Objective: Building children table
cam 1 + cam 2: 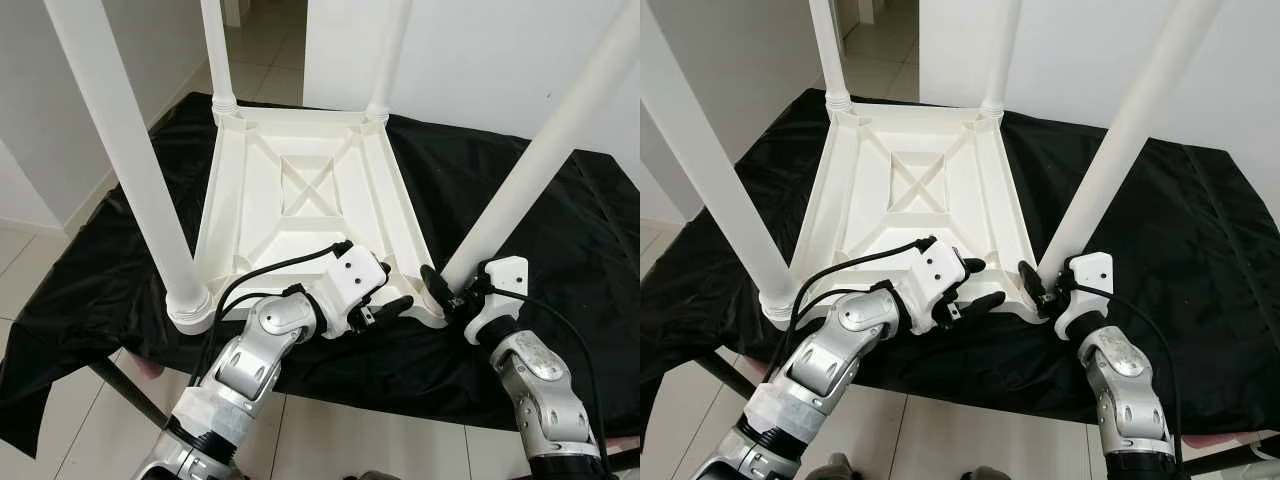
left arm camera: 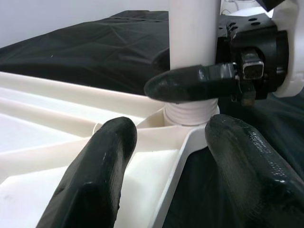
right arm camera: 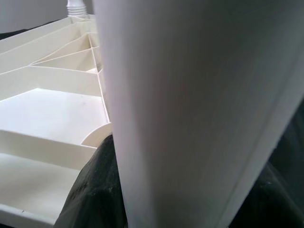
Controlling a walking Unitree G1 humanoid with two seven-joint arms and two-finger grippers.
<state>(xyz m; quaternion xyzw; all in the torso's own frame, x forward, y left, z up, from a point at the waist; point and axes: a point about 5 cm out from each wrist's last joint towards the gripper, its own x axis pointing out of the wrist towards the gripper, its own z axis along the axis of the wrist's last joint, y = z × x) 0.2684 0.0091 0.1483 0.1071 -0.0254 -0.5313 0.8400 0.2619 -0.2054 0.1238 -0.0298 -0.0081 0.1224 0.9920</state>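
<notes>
- Kids' table (image 1: 310,190) lay upside down on black-draped surface (image 1: 560,250), four legs pointing up.
- Our right claw (image 1: 447,291) gripped the near-right leg (image 1: 540,160) just above its socket; leg's long axis rose tilted up and to our right.
- Left claw (image 1: 385,303) sat spread wide, straddling the table rim beside that corner, holding nothing.
- Right arm nearer; we judged seating that leg came next.

So there's a white plastic kids' table (image 1: 915,185) flipped upside down on a black cloth (image 1: 1200,260), all four legs sticking up. The near-right leg (image 1: 1110,150) leans off toward 1 o'clock. The right gripper (image 1: 1040,288) is clamped around that leg's base, right by the corner socket. The left gripper (image 1: 978,285) sits at the table's near edge, around 9 o'clock from the right one, fingers spread apart over the rim. Pale tile floor (image 1: 970,440) below.
</notes>
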